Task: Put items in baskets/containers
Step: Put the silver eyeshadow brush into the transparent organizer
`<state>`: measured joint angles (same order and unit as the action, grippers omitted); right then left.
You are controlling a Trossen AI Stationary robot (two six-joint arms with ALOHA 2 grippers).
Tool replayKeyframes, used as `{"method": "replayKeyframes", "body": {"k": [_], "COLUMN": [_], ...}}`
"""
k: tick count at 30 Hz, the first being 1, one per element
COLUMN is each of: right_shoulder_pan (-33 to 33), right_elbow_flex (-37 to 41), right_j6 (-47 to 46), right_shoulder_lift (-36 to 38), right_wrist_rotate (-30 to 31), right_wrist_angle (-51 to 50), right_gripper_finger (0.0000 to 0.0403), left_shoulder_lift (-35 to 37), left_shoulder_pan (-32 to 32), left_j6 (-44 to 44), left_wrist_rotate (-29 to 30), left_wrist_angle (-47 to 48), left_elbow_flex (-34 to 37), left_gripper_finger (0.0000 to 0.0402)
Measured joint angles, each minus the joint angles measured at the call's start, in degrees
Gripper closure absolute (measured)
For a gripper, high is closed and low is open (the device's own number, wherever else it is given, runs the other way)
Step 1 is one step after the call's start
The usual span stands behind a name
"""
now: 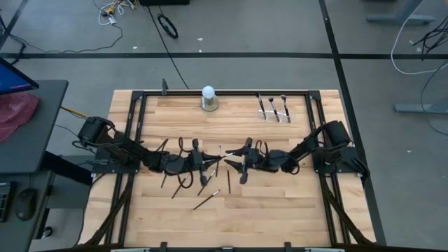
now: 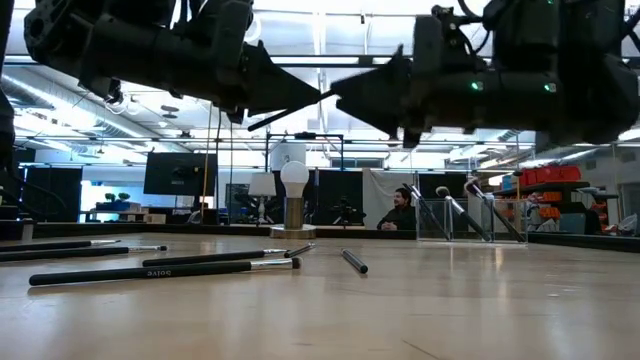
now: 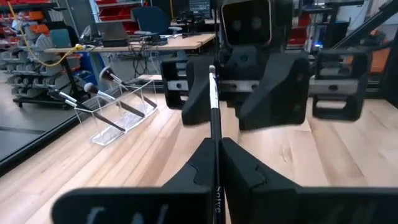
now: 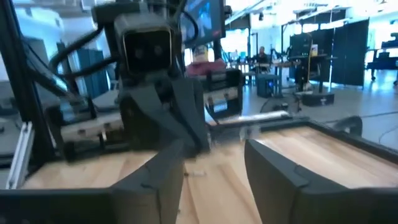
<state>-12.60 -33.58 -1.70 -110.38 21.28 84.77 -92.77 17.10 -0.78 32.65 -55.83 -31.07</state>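
Observation:
My left gripper (image 1: 213, 162) hangs above the table's middle, shut on a thin dark makeup brush (image 3: 213, 118). My right gripper (image 1: 231, 159) faces it closely, open, its fingers (image 3: 193, 99) on either side of the brush's far end; whether they touch it I cannot tell. Several more brushes (image 1: 208, 200) (image 2: 160, 270) lie flat on the wood below and nearer the left arm. The clear holder (image 1: 276, 112) stands at the far right, with three brushes leaning in it, bristles up (image 3: 99, 78). My left gripper pinches the brush's dark handle (image 3: 214, 155) between its two fingers, which lie along it. The brush points ahead toward the right gripper. It is lifted clear of the table and tilted, its forward end higher (image 2: 310, 98).
A white ball on a round grey base (image 1: 208, 96) stands at the far edge, left of the holder. A dark metal frame (image 1: 140, 119) runs around the table. Bare wood shows between the grippers and the holder. A person sits in the room beyond (image 2: 402, 210).

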Motion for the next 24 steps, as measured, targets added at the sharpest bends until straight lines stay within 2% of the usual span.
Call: {"method": "replayKeyframes", "body": {"k": [7,14,19,24], "right_shoulder_pan": [0.0,0.0,0.0,0.0], "right_elbow_flex": [-1.75,-1.77,-1.8,-1.46], "right_j6": [-0.27,-0.85,-0.82,-0.6], "right_shoulder_lift": [0.04,0.04,0.58,7.05], "right_wrist_rotate": [-2.58,-3.12,-1.91,4.1], "right_wrist_angle": [-0.13,-0.69,-2.93,-18.54], "right_gripper_finger": [0.0286,0.0383,0.0385,0.0395], "left_shoulder_lift": [0.02,0.04,0.04,0.15], "left_shoulder_pan": [0.04,0.04,-0.02,-0.33], "left_j6": [0.02,-0.06,-0.48,-2.04], "left_wrist_rotate": [-0.08,-0.38,0.22,0.36], "left_wrist_angle": [-0.09,0.14,0.55,1.79], "left_elbow_flex": [-0.02,-0.02,-0.02,-0.07], "left_gripper_finger": [0.0387,0.0374,0.0352,0.0308]}}
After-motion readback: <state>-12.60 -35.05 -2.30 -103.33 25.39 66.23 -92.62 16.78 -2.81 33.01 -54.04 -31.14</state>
